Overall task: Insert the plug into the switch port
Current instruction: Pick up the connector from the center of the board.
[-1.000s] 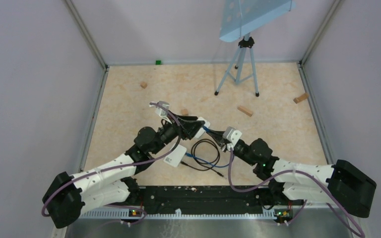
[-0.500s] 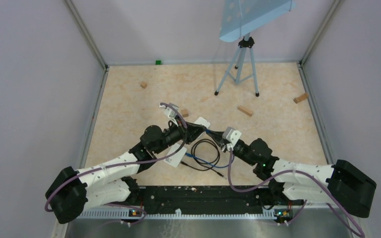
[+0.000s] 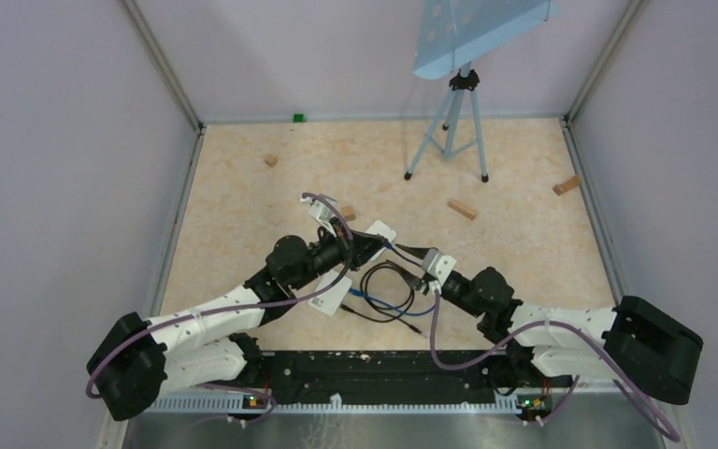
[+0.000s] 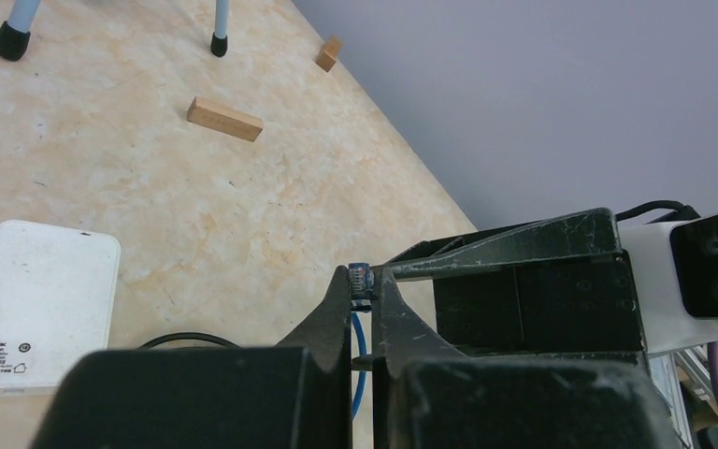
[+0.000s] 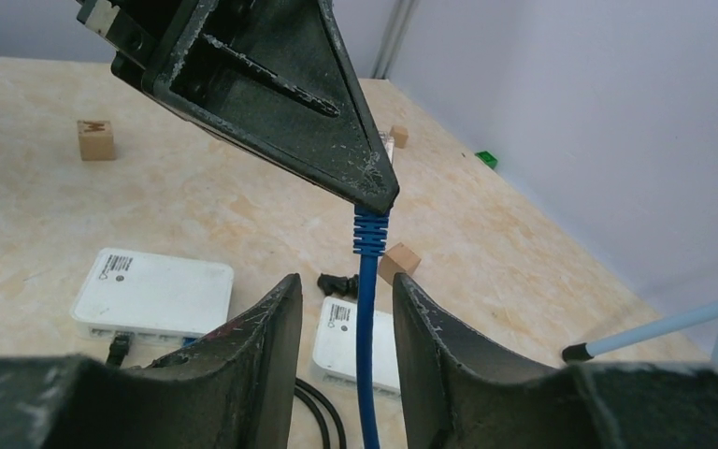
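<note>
I am clamping my left gripper (image 4: pixel 364 283) shut on the clear plug (image 4: pixel 362 277) of the blue cable (image 5: pixel 366 318) while my right gripper (image 5: pixel 346 285) is hanging half open around that cable, not gripping. The white plastic switch (image 4: pixel 42 290) is lying left of the plug, which is pointing past it.

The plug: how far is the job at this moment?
Done: the plug is off the table, pinched in the shut left claw. In hand: the right claw stands open around the blue cable. Left: carrying the plug to the white switch and inserting it.
</note>
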Robot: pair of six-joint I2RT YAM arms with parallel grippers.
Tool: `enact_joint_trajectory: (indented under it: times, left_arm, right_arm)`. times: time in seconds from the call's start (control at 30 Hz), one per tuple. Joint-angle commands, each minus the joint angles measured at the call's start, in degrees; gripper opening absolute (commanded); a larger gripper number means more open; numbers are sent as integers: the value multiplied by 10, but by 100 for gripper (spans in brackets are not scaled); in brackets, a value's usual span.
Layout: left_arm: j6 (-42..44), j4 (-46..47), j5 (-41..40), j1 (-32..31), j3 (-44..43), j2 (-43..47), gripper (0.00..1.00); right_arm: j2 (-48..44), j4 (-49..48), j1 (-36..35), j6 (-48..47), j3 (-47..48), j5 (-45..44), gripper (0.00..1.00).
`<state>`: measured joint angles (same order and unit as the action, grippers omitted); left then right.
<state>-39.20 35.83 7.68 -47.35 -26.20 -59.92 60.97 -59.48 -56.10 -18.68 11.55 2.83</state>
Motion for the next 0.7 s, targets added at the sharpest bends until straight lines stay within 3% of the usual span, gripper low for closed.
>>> enact_joint_trajectory:
  times: [0.0,0.3,0.47,0.67]
  left_arm:
    - [-12,29,-1,1,-6,-5,0]
    - [-16,35,18,2,-10,-15,0]
    - [-18,37,30,1,-12,-20,0]
    - [-16,34,38,1,-16,-24,0]
  right_arm:
    - [29,-106,-4,-6,-8,-5,40]
    - [80,-177,-3,-9,-2,-27,39]
    - [95,-183,-3,-8,1,-21,27]
    - [113,-191,-3,-8,-4,-23,31]
